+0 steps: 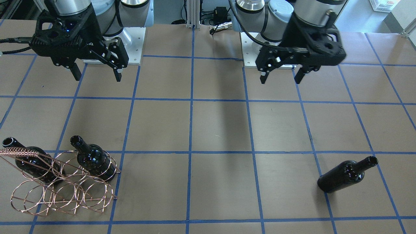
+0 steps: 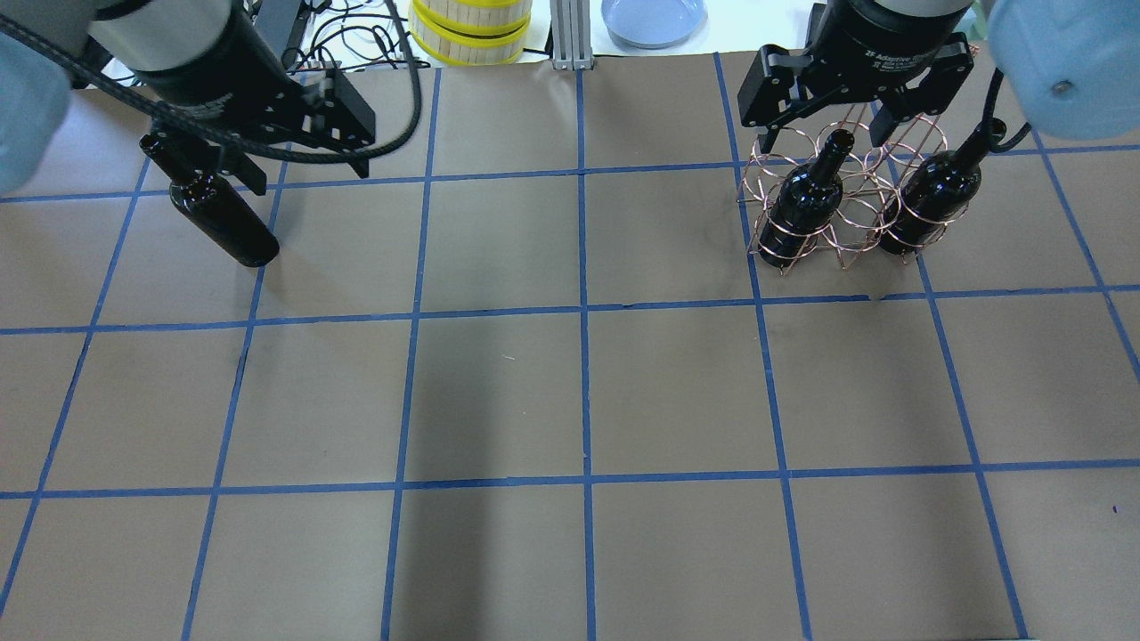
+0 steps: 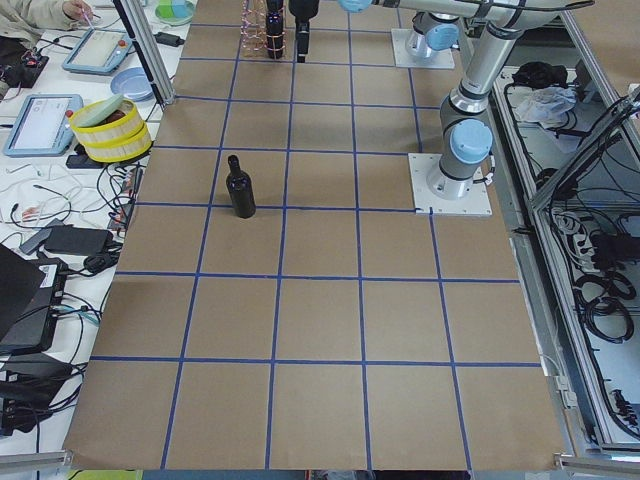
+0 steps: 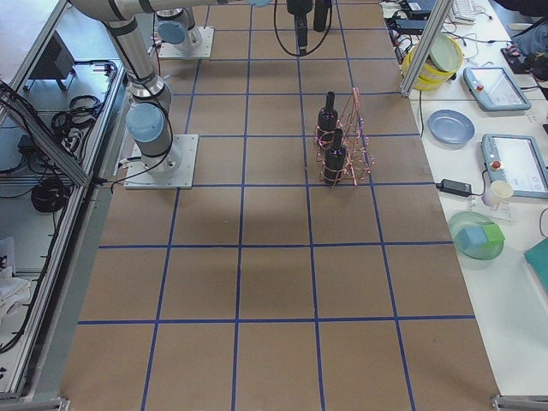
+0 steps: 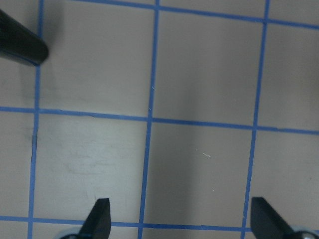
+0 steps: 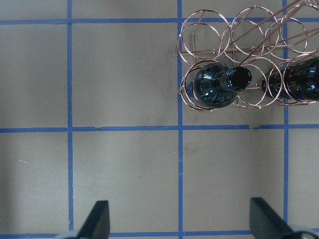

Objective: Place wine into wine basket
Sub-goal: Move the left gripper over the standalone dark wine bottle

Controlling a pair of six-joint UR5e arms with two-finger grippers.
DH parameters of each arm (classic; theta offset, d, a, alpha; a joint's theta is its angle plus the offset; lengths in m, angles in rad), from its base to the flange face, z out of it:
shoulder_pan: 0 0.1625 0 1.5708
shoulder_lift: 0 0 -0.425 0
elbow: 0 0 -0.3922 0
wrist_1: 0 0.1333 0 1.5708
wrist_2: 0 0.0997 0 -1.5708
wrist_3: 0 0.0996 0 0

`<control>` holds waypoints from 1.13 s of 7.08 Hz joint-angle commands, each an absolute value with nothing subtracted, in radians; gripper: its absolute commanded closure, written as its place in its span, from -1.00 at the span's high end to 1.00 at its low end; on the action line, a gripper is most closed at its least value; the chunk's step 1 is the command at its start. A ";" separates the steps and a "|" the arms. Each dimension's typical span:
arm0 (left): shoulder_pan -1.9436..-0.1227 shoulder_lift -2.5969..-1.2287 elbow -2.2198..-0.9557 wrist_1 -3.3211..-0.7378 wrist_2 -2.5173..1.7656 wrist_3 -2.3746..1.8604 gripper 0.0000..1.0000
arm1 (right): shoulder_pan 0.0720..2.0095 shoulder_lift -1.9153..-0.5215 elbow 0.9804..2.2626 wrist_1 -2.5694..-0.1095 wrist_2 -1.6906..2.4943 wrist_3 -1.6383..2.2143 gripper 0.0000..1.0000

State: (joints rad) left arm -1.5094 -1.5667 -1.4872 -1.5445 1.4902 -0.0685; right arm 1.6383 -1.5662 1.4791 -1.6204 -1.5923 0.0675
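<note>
One wine bottle [image 1: 346, 175] stands alone and upright on the table at my far left; it also shows in the overhead view [image 2: 214, 218] and at the top-left corner of the left wrist view [image 5: 20, 45]. The copper wire basket [image 1: 61, 191] stands at my far right and holds two look-alike bottles [image 6: 219, 84] [image 6: 299, 82] upright, with an open ring between them. My left gripper [image 1: 280, 81] is open and empty, high above the table, back from the lone bottle. My right gripper [image 1: 98, 78] is open and empty, high and back from the basket [image 6: 234, 35].
Beyond the table's far edge lie stacked yellow-rimmed containers [image 2: 468, 27] and a blue plate [image 2: 655, 18]. Screens, cables and a bowl sit on the side bench [image 4: 505, 163]. The arm bases [image 1: 130, 48] are bolted at my side of the brown gridded table.
</note>
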 commanded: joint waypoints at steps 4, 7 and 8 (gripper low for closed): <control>-1.180 -1.753 -1.375 -1.427 1.587 0.138 1.00 | 1.638 -1.566 1.480 -1.621 -1.592 0.067 1.00; -1.169 -1.839 -1.365 -1.391 1.536 0.205 1.00 | 1.638 -1.568 1.480 -1.620 -1.592 0.067 1.00; -1.169 -1.854 -1.367 -1.385 1.534 0.233 1.00 | 1.638 -1.566 1.480 -1.621 -1.592 0.067 1.00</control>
